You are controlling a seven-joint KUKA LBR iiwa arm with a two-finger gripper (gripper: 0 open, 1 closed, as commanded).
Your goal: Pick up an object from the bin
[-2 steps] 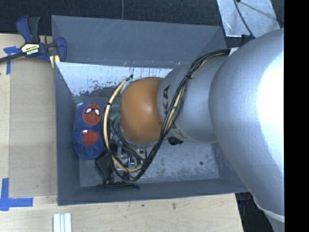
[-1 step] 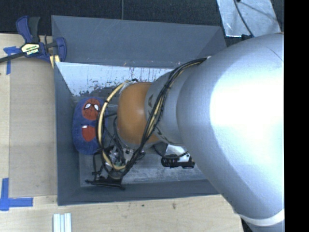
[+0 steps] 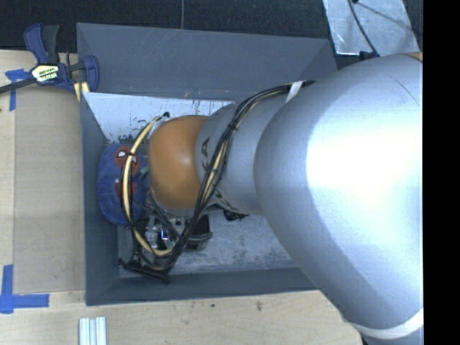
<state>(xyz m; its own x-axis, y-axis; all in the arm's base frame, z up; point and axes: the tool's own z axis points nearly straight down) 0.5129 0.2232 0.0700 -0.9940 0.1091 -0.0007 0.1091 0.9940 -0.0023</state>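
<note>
My gripper [image 3: 162,237] is low in the bin's left front part, and I see only its dark body below the wrist. Right beside it on the left lies a blue rounded thing [image 3: 113,187] with a small red patch near its top. It rests against the bin's left wall, and its right side is hidden under the wrist. A black flat piece [image 3: 146,268] shows on the floor just below the gripper; whether it is a loose thing or part of the gripper I cannot tell.
The arm comes in from the right and covers most of the bin's right and middle. An orange cover and cables sit on the wrist above the gripper. A strip of speckled grey floor shows along the front wall and at the back left.
</note>
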